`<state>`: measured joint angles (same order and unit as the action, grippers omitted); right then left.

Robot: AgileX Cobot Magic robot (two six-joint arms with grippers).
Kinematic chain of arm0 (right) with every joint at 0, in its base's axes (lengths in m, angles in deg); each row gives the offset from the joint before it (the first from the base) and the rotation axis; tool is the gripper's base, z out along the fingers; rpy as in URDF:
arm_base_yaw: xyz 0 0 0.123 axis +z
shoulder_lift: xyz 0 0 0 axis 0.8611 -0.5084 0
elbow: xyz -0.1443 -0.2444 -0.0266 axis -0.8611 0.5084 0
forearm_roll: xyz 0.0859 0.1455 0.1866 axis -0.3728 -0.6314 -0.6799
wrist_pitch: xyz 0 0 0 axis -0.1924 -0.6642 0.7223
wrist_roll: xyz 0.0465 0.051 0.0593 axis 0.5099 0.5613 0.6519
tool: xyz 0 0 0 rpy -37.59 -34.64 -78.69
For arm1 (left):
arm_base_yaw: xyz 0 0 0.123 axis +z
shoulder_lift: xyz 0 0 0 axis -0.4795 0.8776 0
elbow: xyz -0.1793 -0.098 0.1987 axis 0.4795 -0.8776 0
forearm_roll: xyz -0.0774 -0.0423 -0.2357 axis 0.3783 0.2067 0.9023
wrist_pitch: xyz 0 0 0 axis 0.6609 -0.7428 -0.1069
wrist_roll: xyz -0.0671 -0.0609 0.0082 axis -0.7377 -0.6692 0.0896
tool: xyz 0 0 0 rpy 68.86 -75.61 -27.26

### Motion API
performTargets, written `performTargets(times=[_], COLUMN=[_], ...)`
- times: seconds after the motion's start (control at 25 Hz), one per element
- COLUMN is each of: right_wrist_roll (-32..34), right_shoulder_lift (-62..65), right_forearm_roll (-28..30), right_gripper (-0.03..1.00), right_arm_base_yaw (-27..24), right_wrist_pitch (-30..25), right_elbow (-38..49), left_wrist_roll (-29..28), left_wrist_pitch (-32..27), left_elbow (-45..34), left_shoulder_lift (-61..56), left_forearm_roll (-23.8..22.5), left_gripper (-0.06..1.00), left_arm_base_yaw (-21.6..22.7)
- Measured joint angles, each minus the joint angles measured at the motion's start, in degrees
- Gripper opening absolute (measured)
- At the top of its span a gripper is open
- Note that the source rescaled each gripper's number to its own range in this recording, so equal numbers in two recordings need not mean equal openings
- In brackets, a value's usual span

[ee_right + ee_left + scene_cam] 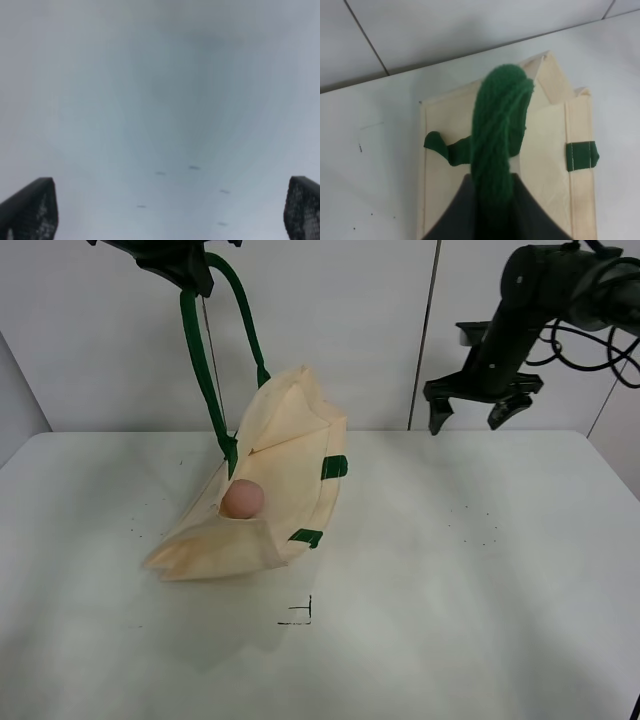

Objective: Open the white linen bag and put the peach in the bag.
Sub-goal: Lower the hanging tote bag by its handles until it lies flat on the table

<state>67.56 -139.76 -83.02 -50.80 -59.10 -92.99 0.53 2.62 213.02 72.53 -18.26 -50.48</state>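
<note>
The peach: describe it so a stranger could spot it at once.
On the white table, left of centre, the white linen bag is half lifted by a green handle. The peach sits in its open mouth, the only round pinkish thing there.

Cream cloth bag w/ woven green strap (fuzzy), matt peach, smooth white table

white linen bag mid-table, green handle rising above, open table rightward
</note>
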Motion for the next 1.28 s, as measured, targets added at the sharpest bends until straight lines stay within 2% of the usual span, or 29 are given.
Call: performTargets(times=[0.2, 0.4, 0.52, 0.76, 1.28], right_wrist_roll=[0.0, -0.1, -0.1, -0.7, -3.0], right_shoulder_lift=[0.0, 0.0, 3.9, 20.4, 70.1], right_forearm_roll=[0.2, -0.6, -1.4, -1.4, -1.4], right_gripper=[1.00, 1.00, 1.00, 1.00, 1.00], right_arm_base_yaw=[-5.5, -5.6, -5.5, -5.5, -5.5], right_wrist_pitch=[-1.3, -1.3, -1.3, -1.3, -1.2], right_elbow=[0.0, 0.1, 5.1, 22.9, 69.6], left_wrist_roll=[0.1, 0.1, 0.1, 0.1, 0.1], left_wrist_pitch=[0.0, 0.0, 0.0, 0.0, 0.0], left_elbow=[0.0, 0.0, 0.0, 0.0, 0.0], left_shoulder_lift=[0.0, 0.0, 0.0, 0.0, 0.0], left_forearm_roll=[0.0, 0.0, 0.0, 0.0, 0.0], left_gripper=[0.00, 0.00, 0.00, 0.00, 0.00], left_arm_base_yaw=[0.0, 0.0, 0.0, 0.0, 0.0])
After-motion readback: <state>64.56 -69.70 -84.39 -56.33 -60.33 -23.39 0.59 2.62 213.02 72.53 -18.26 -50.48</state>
